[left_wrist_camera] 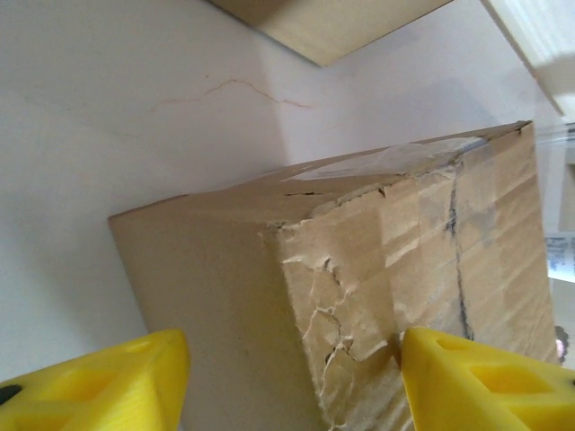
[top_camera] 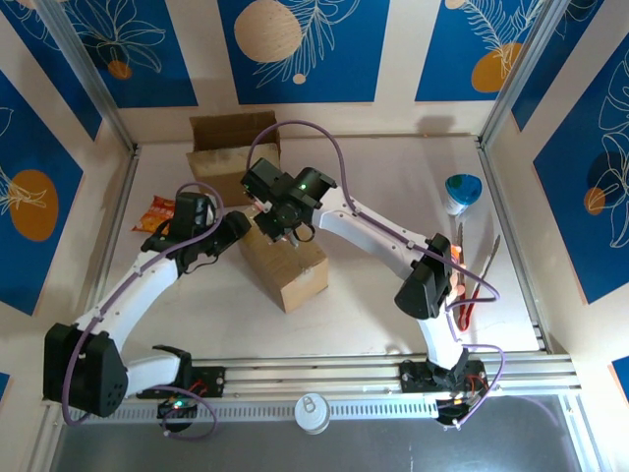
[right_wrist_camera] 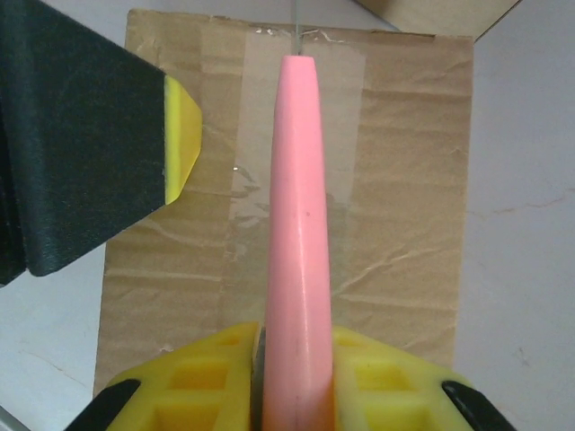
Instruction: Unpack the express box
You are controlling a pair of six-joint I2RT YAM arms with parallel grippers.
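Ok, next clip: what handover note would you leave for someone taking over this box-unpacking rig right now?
Left pincer: open, straddling a crumpled corner of the cardboard box; contact unclear.
Right pincer: shut on a pink tool, its tip over the far end of the tape.
Box: top sealed, tape looks uncut.
Done: tool in hand, box bracketed.
To do: slit the tape, open the flaps, take out the contents, which are unseen.
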